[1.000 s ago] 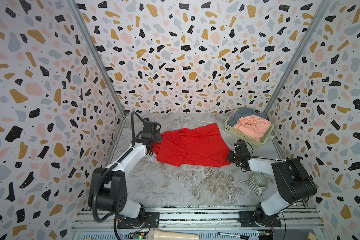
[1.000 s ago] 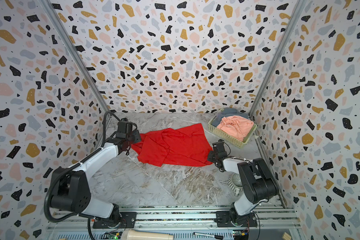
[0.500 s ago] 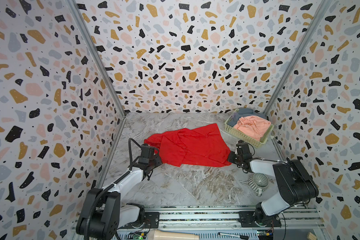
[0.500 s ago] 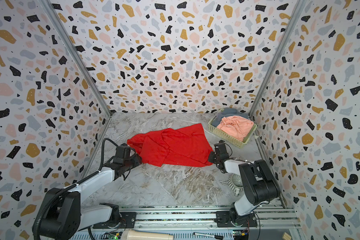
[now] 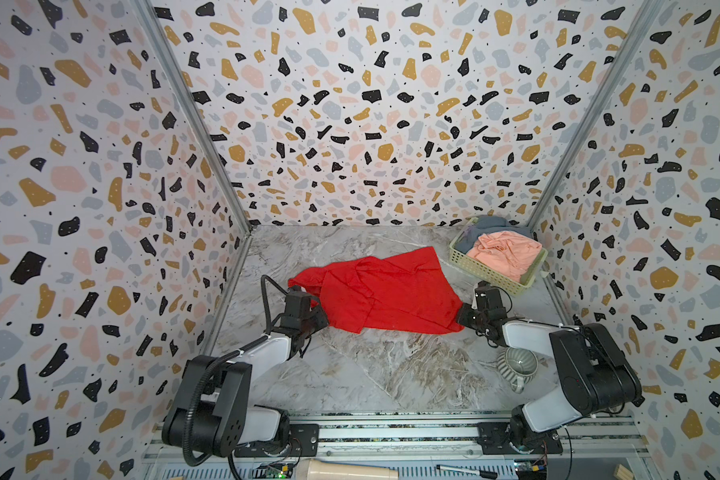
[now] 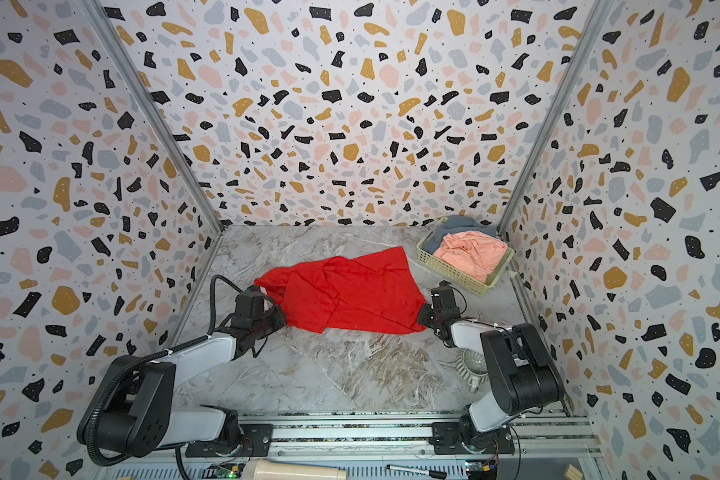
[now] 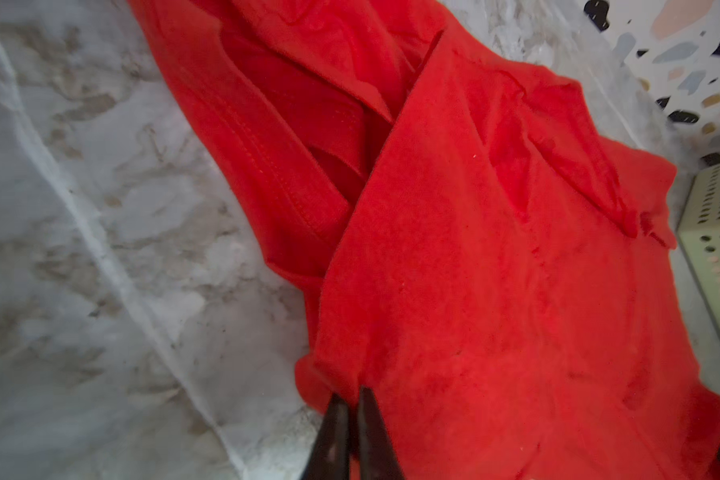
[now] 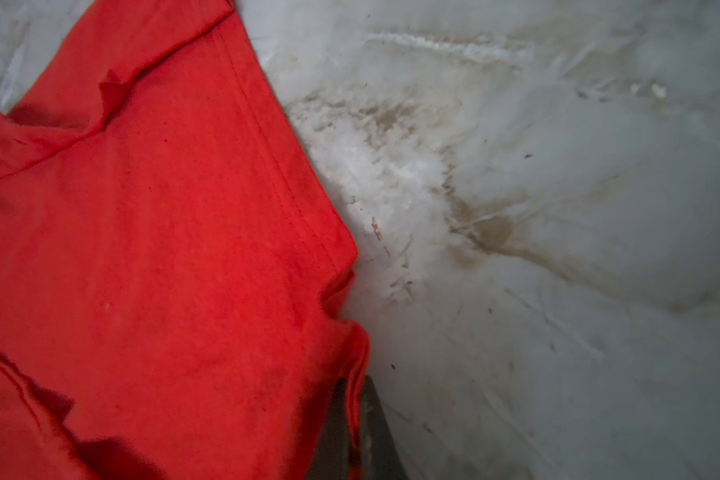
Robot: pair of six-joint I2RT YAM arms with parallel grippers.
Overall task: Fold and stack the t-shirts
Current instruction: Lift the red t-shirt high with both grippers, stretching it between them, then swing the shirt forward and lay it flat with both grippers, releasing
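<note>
The bright red soft-cloth t-shirt [image 5: 385,291] [image 6: 346,293] lies crumpled and partly spread in the middle of the grey-white marble-patterned tabletop [image 5: 391,374]. One flap is folded over its left part, and a stitched hem runs along its near right edge.

The left gripper [image 5: 323,320] [image 6: 281,318] sits low at the shirt's near left corner. In the left wrist view its two black fingers [image 7: 333,415] are clenched together, tips [image 7: 350,395] pinching the edge of the red cloth [image 7: 474,249].

The right gripper [image 5: 460,318] [image 6: 422,313] is at the shirt's near right corner. The right wrist view shows its jaws clamped [image 8: 352,386] with a fold of red fabric [image 8: 142,249] squeezed between them, beside the hem. Both arms reach in low from the rail at the front, one on each side of the garment.

Behind the right gripper, in the far right corner, stands the pale green lattice plastic basket [image 5: 487,270] [image 6: 454,272], apart from the red shirt. The salmon-pink cloth t-shirt [image 5: 506,253] [image 6: 472,249] is bunched inside it. The grey-blue cloth t-shirt [image 5: 489,224] [image 6: 460,222] is tucked behind and under the pink one at the basket's far end.

A ribbed pale grey-green ceramic mug [image 5: 518,365] stands on the tabletop near the front right, partly hidden by the right arm in both top views. Speckled terrazzo-print walls [image 5: 350,104] enclose the table on three sides.
</note>
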